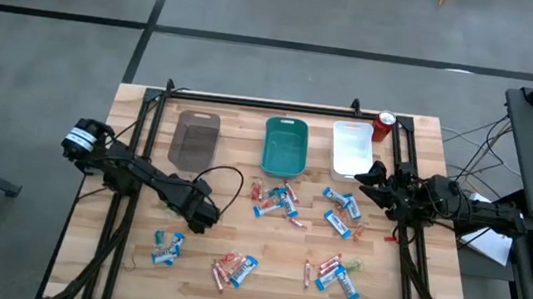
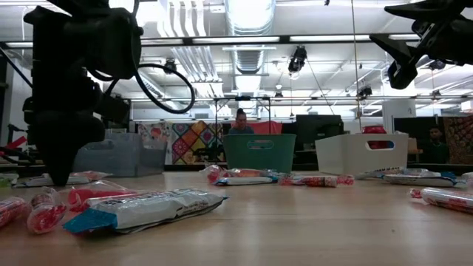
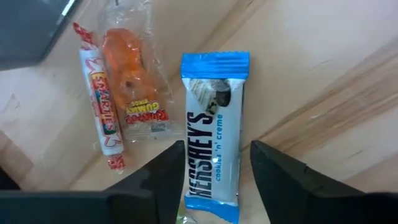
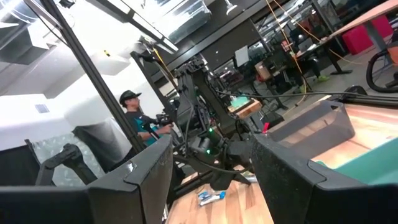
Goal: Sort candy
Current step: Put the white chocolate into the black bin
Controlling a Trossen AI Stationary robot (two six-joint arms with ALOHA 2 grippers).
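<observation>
Where left claw [image 3: 214, 168] straddles candy [image 3: 213, 149]

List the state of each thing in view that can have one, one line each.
Left pincer: open, low over the table, straddling a blue bar.
Blue bar: flat on the table, wrapped, not gripped.
Right pincer: open, raised, holding nothing.
Brown tray: looks empty.
Teal tray: looks empty.
White tray: looks empty.
Red can: upright.
Candy: scattered on the table, unsorted.

wooden table [image 1: 131, 275], trays [image 1: 285, 144], scattered candy [image 1: 276, 201]
</observation>
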